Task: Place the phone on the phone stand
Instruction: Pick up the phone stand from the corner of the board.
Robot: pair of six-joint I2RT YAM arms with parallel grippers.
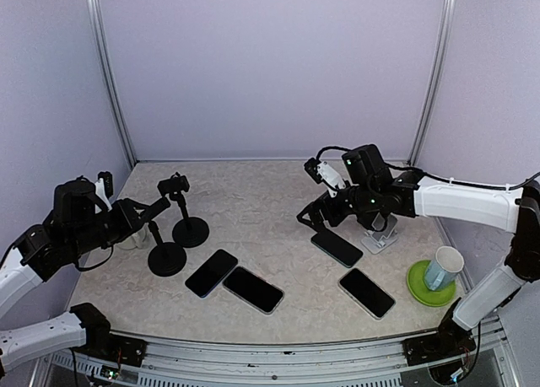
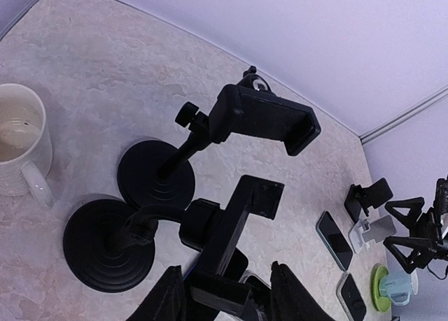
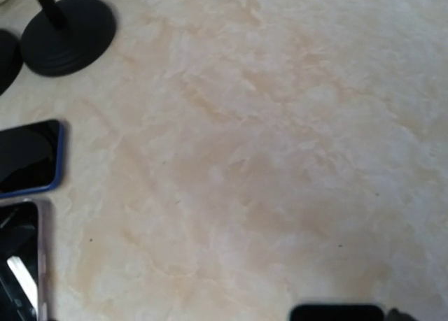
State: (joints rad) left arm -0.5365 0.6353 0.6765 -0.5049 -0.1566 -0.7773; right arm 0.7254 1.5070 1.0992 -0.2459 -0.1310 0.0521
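Observation:
Several dark phones lie flat on the table: a blue-edged phone, a silver-edged phone, a third phone and a fourth phone. Two black clamp stands on round bases stand at the left, the near stand and the far stand. My left gripper is open, its fingers either side of the lower end of the near stand's clamp. My right gripper is open and empty well above the table, near the third phone. Its fingers are out of the right wrist view.
A small silver stand and a small black stand sit behind the right gripper. A cup stands on a green coaster at the right. A white mug stands left of the clamp stands.

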